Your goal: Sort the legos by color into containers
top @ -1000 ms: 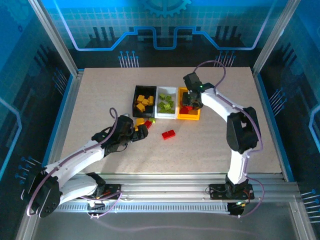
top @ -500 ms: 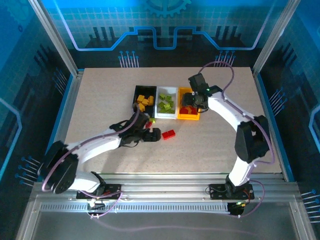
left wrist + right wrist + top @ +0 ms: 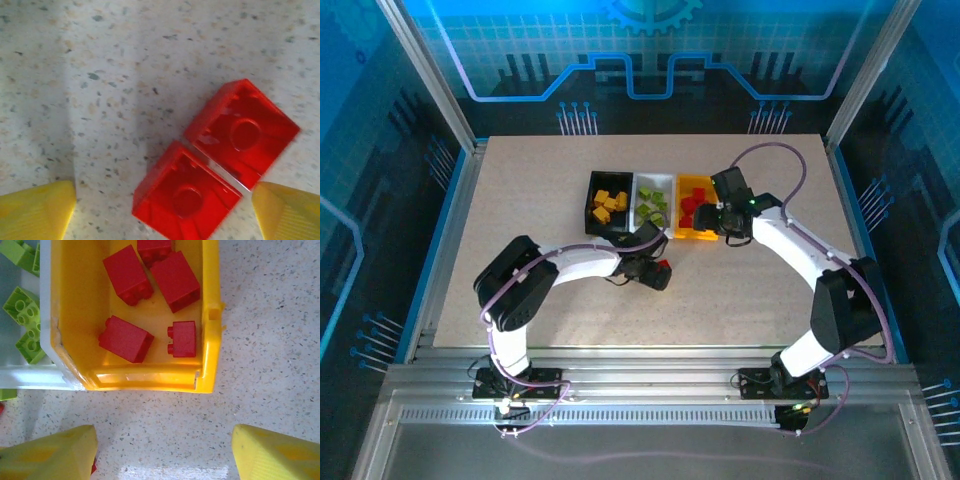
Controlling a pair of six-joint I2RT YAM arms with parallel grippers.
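Your left gripper (image 3: 161, 212) is hovering with its yellow fingers (image 3: 35, 212) spread wide, straddling two small glossy red plastic bricks (image 3: 220, 150) that are lying touching, hollow side up, on the speckled tabletop (image 3: 100, 75). They are sitting skewed to the jaws, so closing risks twisting one out or splitting the pair. Your right gripper (image 3: 162, 455) is hanging open just outside the yellow plastic bin (image 3: 210, 340) of sorted red pieces (image 3: 175, 280).

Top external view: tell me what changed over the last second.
The left gripper swung right across the table and now sits over the loose red legos, fingers open on either side, not gripping. The right gripper backed off the yellow bin to just past its near edge, fingers open and empty. The red legos, the black bin, the white bin and the yellow bin stayed put.
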